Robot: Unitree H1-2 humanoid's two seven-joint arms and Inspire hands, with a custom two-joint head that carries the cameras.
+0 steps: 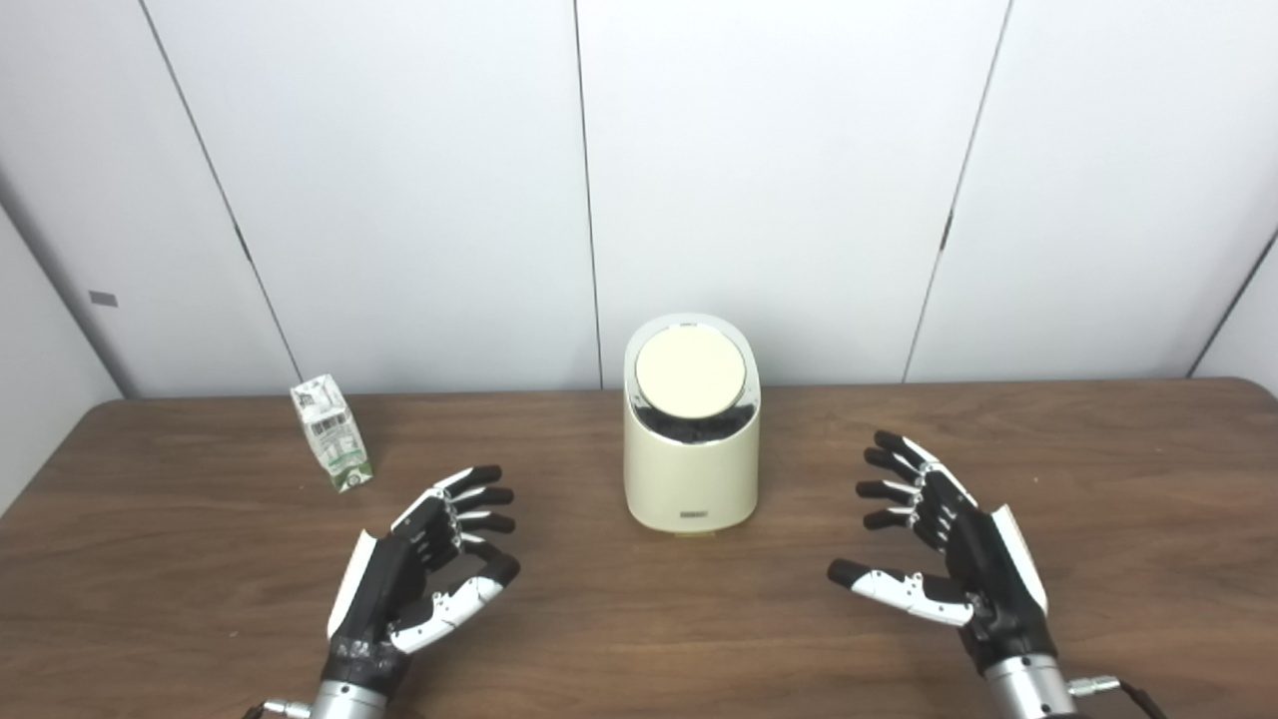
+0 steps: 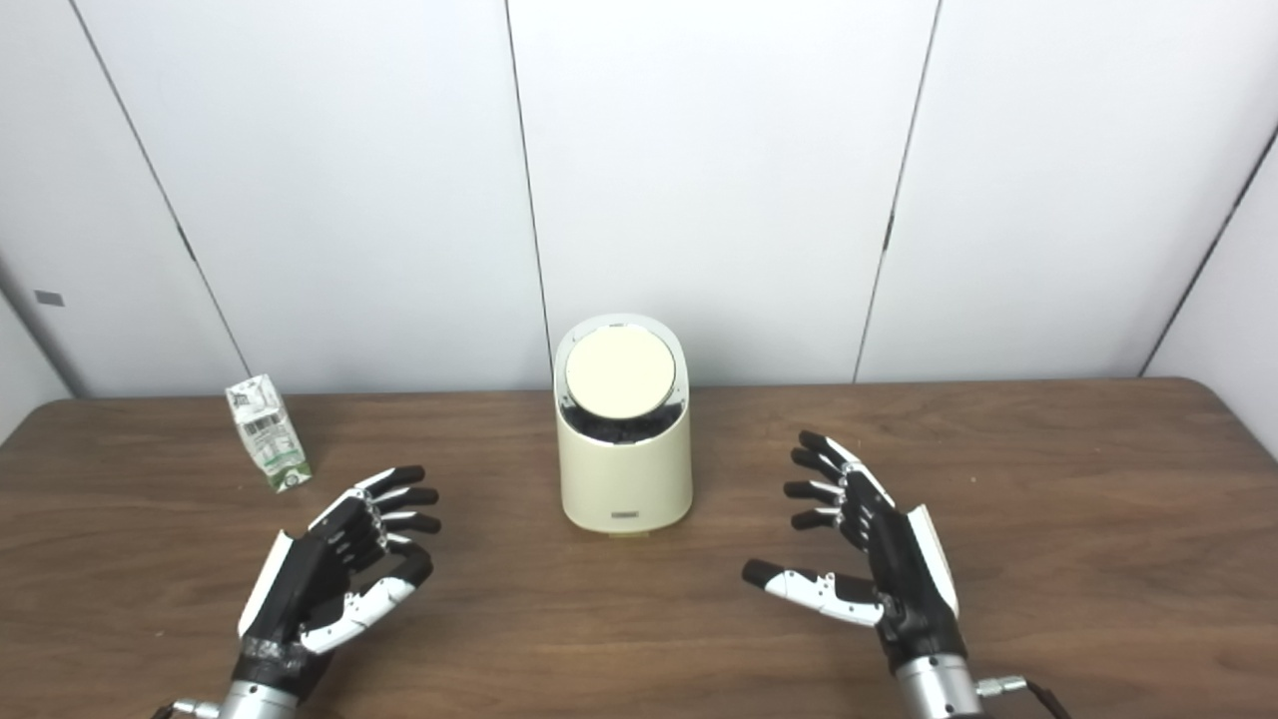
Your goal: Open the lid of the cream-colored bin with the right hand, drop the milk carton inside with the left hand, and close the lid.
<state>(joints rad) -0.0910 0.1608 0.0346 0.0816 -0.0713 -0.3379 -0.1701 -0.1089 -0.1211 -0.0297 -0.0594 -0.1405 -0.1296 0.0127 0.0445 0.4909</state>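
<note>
A cream-colored bin (image 1: 691, 469) stands upright at the middle of the wooden table, its round lid (image 1: 690, 371) down and tilted toward me. A small white and green milk carton (image 1: 331, 432) stands upright at the back left. My left hand (image 1: 424, 564) hovers open near the front, to the right of and in front of the carton, holding nothing. My right hand (image 1: 944, 544) is open at the front right of the bin, fingers spread, thumb pointing left, apart from the bin.
The brown table (image 1: 639, 639) reaches to white wall panels (image 1: 779, 180) right behind the bin. The table's rounded right corner (image 1: 1253, 384) shows at the far right. Bare wood lies between the hands.
</note>
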